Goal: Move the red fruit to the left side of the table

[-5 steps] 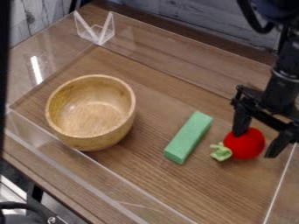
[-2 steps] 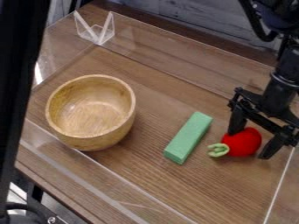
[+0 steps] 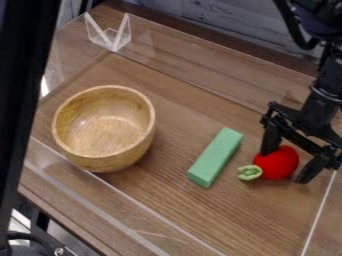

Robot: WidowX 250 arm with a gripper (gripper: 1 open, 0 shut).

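Red rounded fruit [image 3: 278,164], pale-green stem [image 3: 250,173]

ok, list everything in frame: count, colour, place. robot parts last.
red fruit: 1, red with pale green stem, right part of the table, at the fingers
block: 1, green, between bowl and fruit, lying at a slant
bowl: 1, light wood colour, left part of the table
wire-like stand: 1, white or clear, far left part of the table, beyond the bowl; exact object can't tell
table: 1, brown wood grain, under all of the above
fingers: 1 set, black, right side, spread open around the fruit
arms: 2, black, one reaching in from the upper right, one along the left edge, both partly out of frame
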